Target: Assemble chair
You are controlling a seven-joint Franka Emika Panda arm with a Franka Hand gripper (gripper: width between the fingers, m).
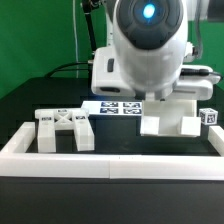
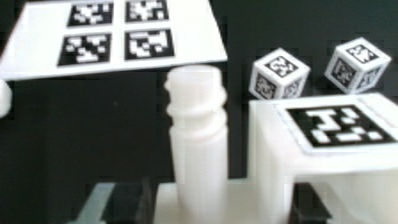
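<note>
In the wrist view my gripper [image 2: 217, 212] is shut on a white turned chair leg [image 2: 196, 120], which stands out lengthwise from between the dark fingers [image 2: 121, 205]. Close beside the leg is a white chair block with a square tag [image 2: 334, 128]. It also shows in the exterior view [image 1: 170, 120], under the arm. Two small tagged chair parts [image 2: 281, 72] [image 2: 356, 64] lie just beyond it. The X-braced back panel [image 1: 62, 128] lies at the exterior view's left. In the exterior view the arm's white wrist hides the gripper and the leg.
The marker board [image 1: 118, 107] lies flat behind the parts and also shows in the wrist view [image 2: 116, 40]. A long low white barrier wall [image 1: 110, 160] runs along the front and up both sides. A small tagged part [image 1: 209, 117] sits at the exterior view's right.
</note>
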